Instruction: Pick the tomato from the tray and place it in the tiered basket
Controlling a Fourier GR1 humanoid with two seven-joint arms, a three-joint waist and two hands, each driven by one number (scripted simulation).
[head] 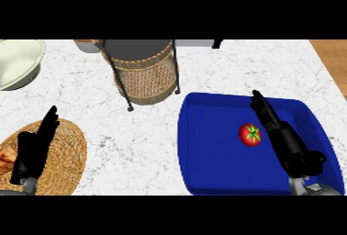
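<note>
Right hand (288,142) was over the blue tray (210,170), fingers straight and pointing toward the tray's far side, holding nothing. It sat just to the right of the tomato (250,135); whether it touched the tomato can't be told from the head view. Tomato was red with a green stem star, lying in the tray, near the tray's middle. Tray lay on the white marbled surface (136,137) at the right side of the view

Left hand (34,147) was at the lower left, fingers straight and up, unclenched, resting above a round woven mat (68,160). Something orange-brown showed at the left edge on the mat, too cut off to name

Tiered basket (143,78) stood at the far middle of the surface, woven sides, dark metal frame and a dark top tier, well apart from the tray's tomato. A pale cream bowl (17,64) was at the far left corner
</note>
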